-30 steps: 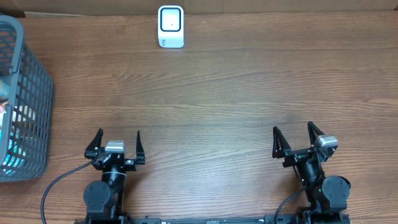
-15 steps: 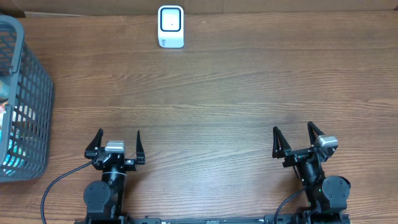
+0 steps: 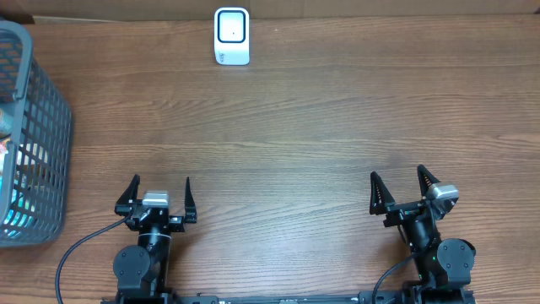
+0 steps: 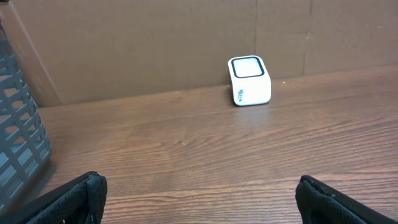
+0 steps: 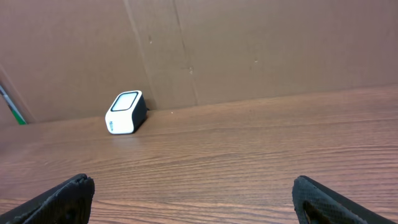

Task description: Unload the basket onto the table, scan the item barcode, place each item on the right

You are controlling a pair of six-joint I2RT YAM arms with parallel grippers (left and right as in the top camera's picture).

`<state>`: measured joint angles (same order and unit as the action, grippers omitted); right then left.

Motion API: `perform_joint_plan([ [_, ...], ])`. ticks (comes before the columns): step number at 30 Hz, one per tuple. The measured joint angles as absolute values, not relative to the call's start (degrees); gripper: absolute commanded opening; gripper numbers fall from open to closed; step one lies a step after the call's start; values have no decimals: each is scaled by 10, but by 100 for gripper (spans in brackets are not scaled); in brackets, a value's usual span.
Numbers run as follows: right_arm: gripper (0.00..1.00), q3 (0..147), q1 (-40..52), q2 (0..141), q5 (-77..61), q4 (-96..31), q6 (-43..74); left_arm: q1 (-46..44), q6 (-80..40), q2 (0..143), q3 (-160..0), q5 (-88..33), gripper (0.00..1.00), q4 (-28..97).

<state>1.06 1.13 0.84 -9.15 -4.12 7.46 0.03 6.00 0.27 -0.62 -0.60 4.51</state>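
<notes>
Nearest, at the front edge of the desk (image 3: 295, 127): left fingers (image 3: 131, 192) and right fingers (image 3: 375, 191), both pairs spread wide and empty, touching nothing, pointing toward the far side.

Mid-distance, at the left edge: grey plastic basket (image 3: 46, 143), upright, only partly in frame, well apart from both pairs of fingers but closer to the left pair. Inside, packaged goods (image 3: 5, 150), glimpsed as patches of colour through the mesh; presumably the source of the item to be scanned. Exact kind, shape and barcode position not discernible.

Farthest, against the cardboard wall (image 4: 155, 43): white scanner (image 3: 232, 35) with a dark-rimmed window, left of centre, standing alone on bare wood.

Handling, as a judgement: probably light retail packaging, possibly thin-walled or slick, so easily crushed or dropped under a careless pinch. Best taken by an edge or narrow side reachable from the open top of the basket, with the printed code left uncovered and free to be turned toward the scanner window. Left pair better placed for the pick.
</notes>
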Motion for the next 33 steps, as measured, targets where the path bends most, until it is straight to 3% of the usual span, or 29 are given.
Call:
perform_joint_plan([
  [33,100,11,11,8,-91,-41,74,0,33,3,-6,-12,100,45],
])
